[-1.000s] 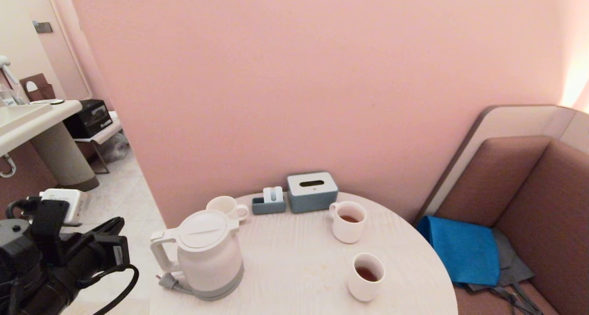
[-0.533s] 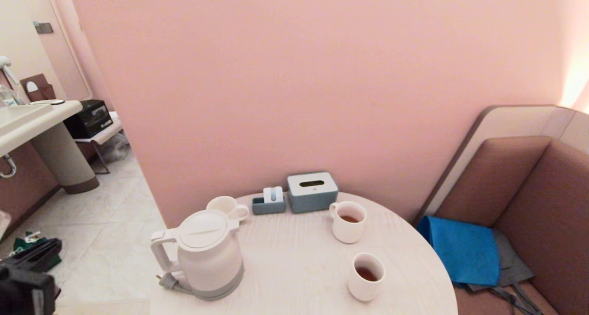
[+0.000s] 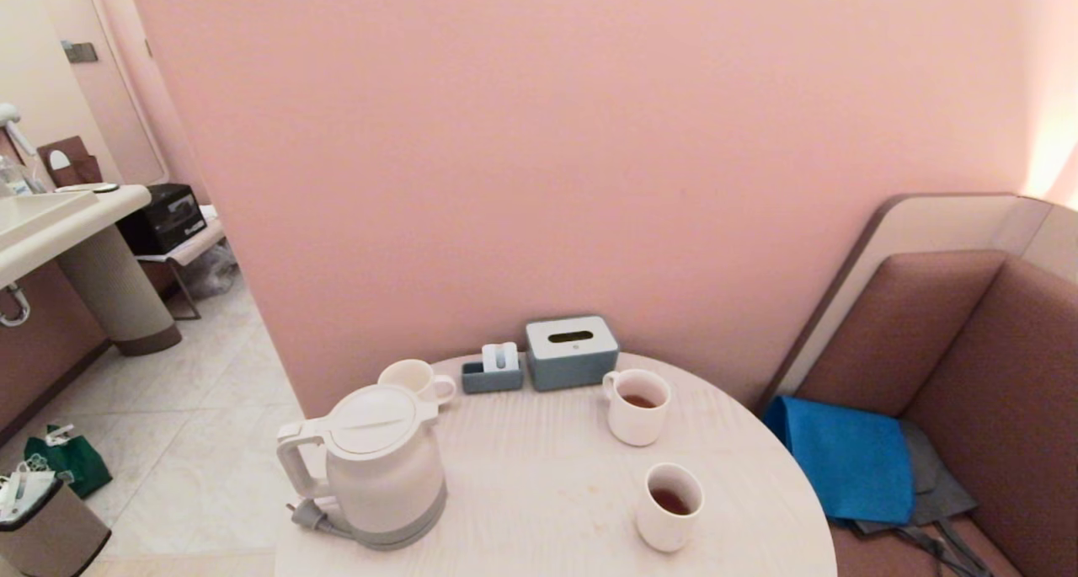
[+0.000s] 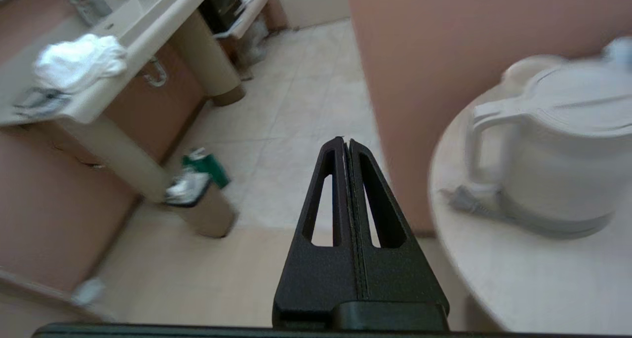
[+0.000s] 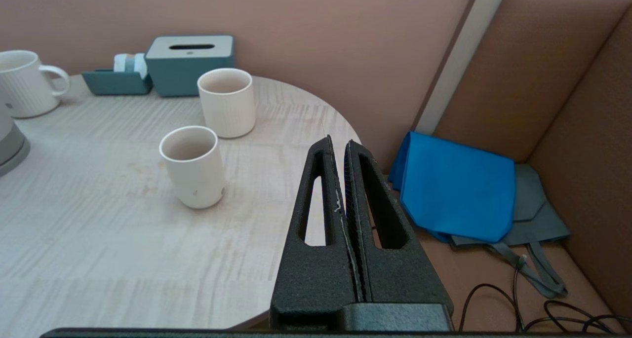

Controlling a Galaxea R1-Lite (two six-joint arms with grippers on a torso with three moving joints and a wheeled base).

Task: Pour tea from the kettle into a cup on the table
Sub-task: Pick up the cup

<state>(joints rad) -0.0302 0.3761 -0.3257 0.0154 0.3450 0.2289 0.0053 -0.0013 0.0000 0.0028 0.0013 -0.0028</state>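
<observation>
The white kettle [image 3: 375, 467] stands upright, lid shut, at the near left of the round table [image 3: 539, 493], its handle toward the table's left edge. A small handleless white cup [image 3: 661, 531] stands at the near right with dark tea [image 3: 671, 501] inside. Neither arm shows in the head view. My left gripper [image 4: 345, 141] is shut and empty, held over the floor to the left of the table, apart from the kettle [image 4: 563, 150]. Off the table's right edge my right gripper [image 5: 337, 143] is shut on nothing, a little way from the cup [image 5: 192, 168].
A handled mug [image 3: 637, 407] with tea stands behind the cup, another mug [image 3: 414, 381] behind the kettle. A grey tissue box [image 3: 571, 352] and a small tray [image 3: 493, 375] sit by the wall. A blue bag [image 3: 846, 455] lies on the sofa. A bin [image 3: 50, 526] stands on the floor.
The left arm has dropped out of the head view at the lower left, uncovering the floor and the bin. Kettle, cup and mugs have not moved.
</observation>
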